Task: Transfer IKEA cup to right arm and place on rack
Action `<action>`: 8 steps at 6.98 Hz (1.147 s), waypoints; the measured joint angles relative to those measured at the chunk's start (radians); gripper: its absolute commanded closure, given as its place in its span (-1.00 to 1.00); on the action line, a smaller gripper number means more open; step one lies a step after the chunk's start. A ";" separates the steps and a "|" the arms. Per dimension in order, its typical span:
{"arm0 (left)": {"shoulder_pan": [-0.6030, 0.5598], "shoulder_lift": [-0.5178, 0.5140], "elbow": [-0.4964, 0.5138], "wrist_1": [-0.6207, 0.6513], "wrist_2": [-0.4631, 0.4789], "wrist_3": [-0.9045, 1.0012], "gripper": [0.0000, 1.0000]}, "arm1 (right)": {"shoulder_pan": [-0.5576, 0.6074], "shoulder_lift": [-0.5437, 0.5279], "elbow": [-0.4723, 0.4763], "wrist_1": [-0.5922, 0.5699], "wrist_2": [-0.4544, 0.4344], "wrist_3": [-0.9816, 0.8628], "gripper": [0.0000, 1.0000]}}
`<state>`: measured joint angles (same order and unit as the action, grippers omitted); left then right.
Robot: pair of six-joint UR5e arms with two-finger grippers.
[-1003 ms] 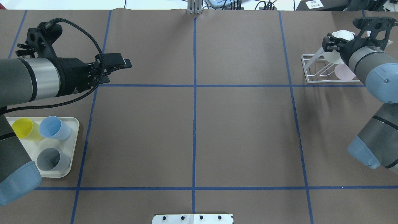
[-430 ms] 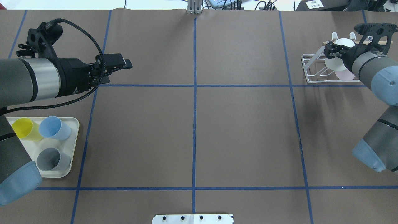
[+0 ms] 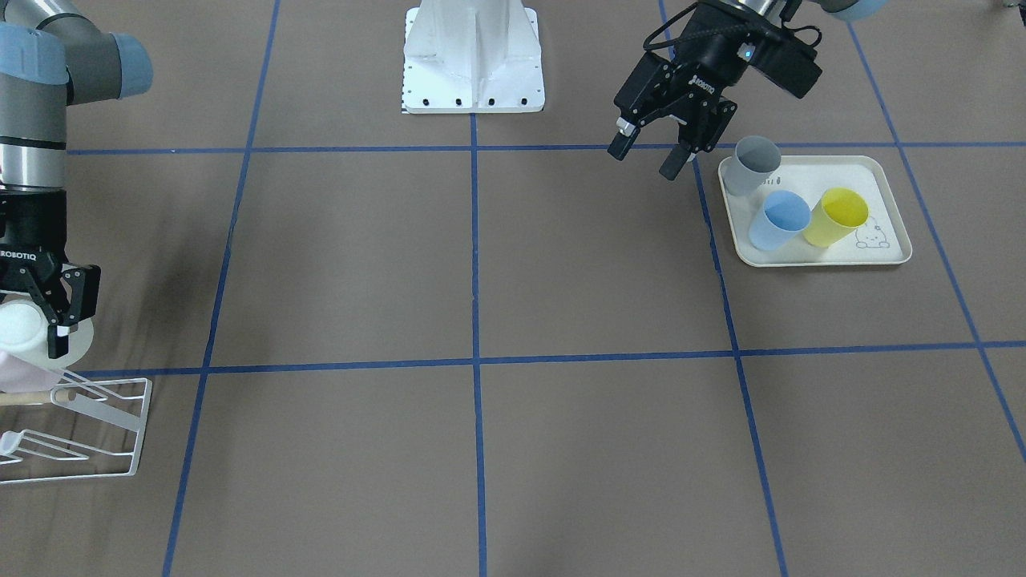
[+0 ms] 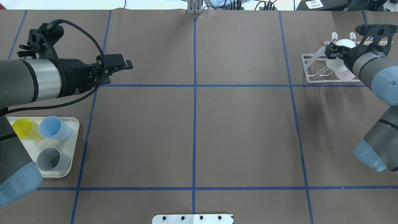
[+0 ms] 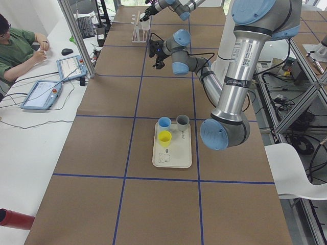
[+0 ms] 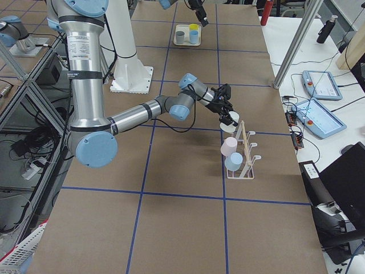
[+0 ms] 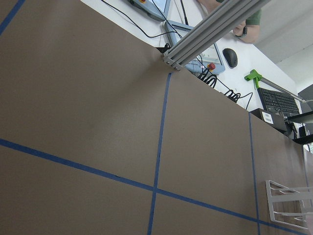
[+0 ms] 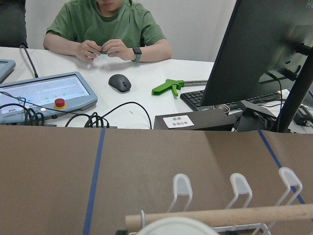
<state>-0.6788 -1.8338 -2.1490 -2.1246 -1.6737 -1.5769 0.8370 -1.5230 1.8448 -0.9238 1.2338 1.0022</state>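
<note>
Near left of the table [image 4: 248, 130]: cream tray [image 4: 74, 130] with three cups, open ends up: yellow cup [image 4: 22, 128], blue cup [image 4: 51, 127], grey cup [image 4: 49, 159]. Rabbit print [image 3: 870, 236] on the tray floor legible in the front-facing and exterior left views.

Farther out on the left: left gripper [image 3: 644, 159] above the table, apart from the tray. Jaws spread, nothing between them. Gap plain in the front-facing view, side-on and harder to read from overhead. No fingers in frame in the left wrist view: brown table cover, blue tape lines [image 7: 161, 142], one corner of the rack, and beyond the table edge a metal post and the desk area.

Far right: rack [image 4: 304, 67], white wire, with wooden dowel [image 8: 220, 215] across its top. Right gripper [image 4: 329, 51] clamped on the white cup [image 4: 335, 64]. Cup held at the rack's upper end, just beside the dowel. Contact with a prong not determinable. Pink cup [image 4: 345, 74] on the rack below it. Light-blue cup [image 6: 232, 162] on the rack shown in the exterior right view only, covered from overhead by the right arm [image 4: 377, 77]. Right wrist view: white cup rim at the bottom edge, dowel just beyond, three prong tips [image 8: 182, 183] behind.

Beyond the far edge: person in green shirt [image 8: 107, 29] seated at a desk, hands together.
</note>
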 measured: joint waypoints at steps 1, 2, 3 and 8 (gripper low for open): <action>0.001 0.000 0.001 0.000 0.000 0.000 -1.00 | 0.007 0.001 -0.001 -0.001 -0.001 -0.001 1.00; 0.002 -0.001 0.002 0.000 0.000 -0.001 -1.00 | 0.013 0.002 -0.003 -0.001 -0.001 -0.002 1.00; 0.002 -0.001 0.005 0.000 0.000 -0.001 -1.00 | 0.016 0.003 -0.006 -0.002 -0.002 -0.002 1.00; 0.004 0.001 0.020 -0.003 0.000 -0.001 -1.00 | 0.015 0.013 -0.041 -0.001 -0.002 0.001 1.00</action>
<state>-0.6750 -1.8332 -2.1294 -2.1274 -1.6736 -1.5784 0.8517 -1.5099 1.8036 -0.9250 1.2317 1.0031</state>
